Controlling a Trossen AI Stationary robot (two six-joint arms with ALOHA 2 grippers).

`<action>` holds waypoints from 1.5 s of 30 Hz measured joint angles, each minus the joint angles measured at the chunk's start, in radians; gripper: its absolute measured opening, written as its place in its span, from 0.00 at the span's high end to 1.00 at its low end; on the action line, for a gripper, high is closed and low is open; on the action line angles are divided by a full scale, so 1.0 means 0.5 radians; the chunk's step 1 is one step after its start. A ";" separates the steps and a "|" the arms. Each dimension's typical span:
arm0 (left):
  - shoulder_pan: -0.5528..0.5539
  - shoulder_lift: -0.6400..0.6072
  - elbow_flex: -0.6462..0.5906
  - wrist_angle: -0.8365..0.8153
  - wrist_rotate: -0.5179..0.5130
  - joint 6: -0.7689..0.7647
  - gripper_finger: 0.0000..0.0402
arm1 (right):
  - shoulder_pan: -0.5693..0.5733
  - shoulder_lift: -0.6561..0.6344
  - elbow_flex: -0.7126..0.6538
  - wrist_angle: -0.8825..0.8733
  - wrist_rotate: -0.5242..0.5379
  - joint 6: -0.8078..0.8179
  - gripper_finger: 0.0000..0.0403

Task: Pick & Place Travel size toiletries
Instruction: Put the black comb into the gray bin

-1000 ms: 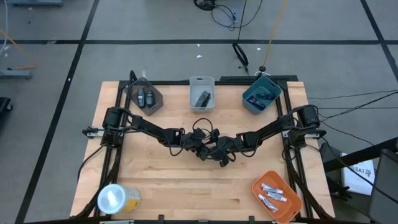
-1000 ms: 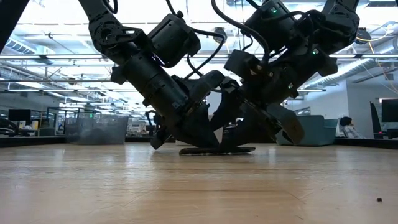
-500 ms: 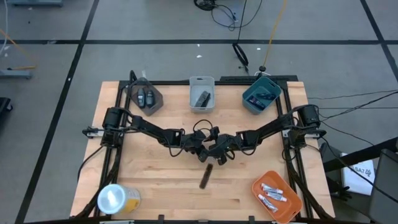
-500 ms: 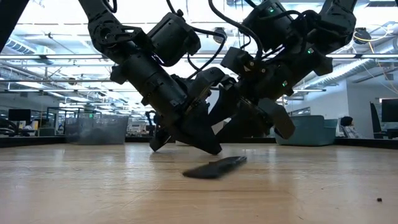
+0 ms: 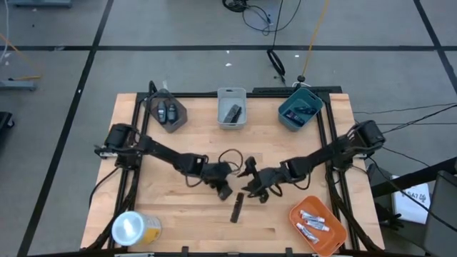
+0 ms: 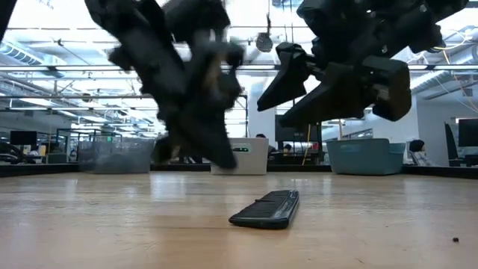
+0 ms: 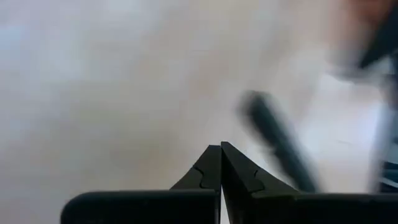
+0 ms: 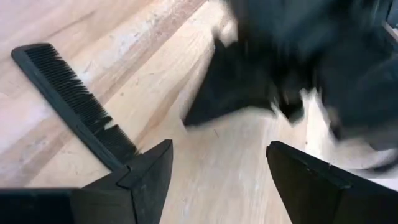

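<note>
Left tool (image 5: 223, 191) clenched, empty, above surface (image 5: 171, 221). Comb (image 5: 236, 207) lies flat mid-surface, free, just beside both tools. Right tool (image 5: 258, 194) released, empty. Step: regrasp. Next: straddle comb, close, carry to bin.

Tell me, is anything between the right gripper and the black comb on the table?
Nothing visible. The black comb lies flat on bare wood just in front of the open right gripper. The shut left gripper sits close beside, not between them.
</note>
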 joint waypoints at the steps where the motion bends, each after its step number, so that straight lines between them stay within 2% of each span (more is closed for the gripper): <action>1: -0.038 -0.019 0.007 0.012 -0.015 -0.041 1.00 | 0.023 -0.001 -0.003 0.001 0.015 0.009 0.38; 5: -0.177 0.012 0.079 0.039 -0.025 -0.178 1.00 | 0.077 0.021 -0.002 0.011 -0.030 0.058 0.38; 10: -0.266 0.051 0.166 0.026 -0.043 -0.237 0.96 | 0.134 0.121 0.000 0.084 -0.204 0.087 0.38; 13: -0.279 0.055 0.166 0.000 -0.005 -0.278 0.87 | 0.196 0.203 -0.004 0.122 -0.233 0.098 0.38; 17: -0.286 0.056 0.167 -0.019 -0.021 -0.440 0.67 | 0.245 0.330 -0.003 0.253 -0.194 0.120 0.38; 21: -0.297 0.075 0.167 -0.158 -0.154 -0.630 0.51 | 0.271 0.411 -0.003 0.351 -0.120 0.124 0.38; 24: -0.309 0.102 0.168 -0.180 -0.302 -0.762 0.44 | 0.270 0.438 -0.003 0.352 -0.115 0.124 0.38; 30: -0.334 0.157 0.171 -0.030 -0.406 -0.876 0.43 | 0.270 0.458 -0.005 0.357 -0.122 0.121 0.38; 35: -0.338 0.252 0.172 0.223 -0.359 -0.909 0.46 | 0.239 0.516 0.013 0.404 -0.129 0.110 0.38; 45: -0.339 0.314 0.173 0.342 -0.318 -0.901 0.51 | 0.123 0.633 0.101 0.427 -0.089 0.111 0.38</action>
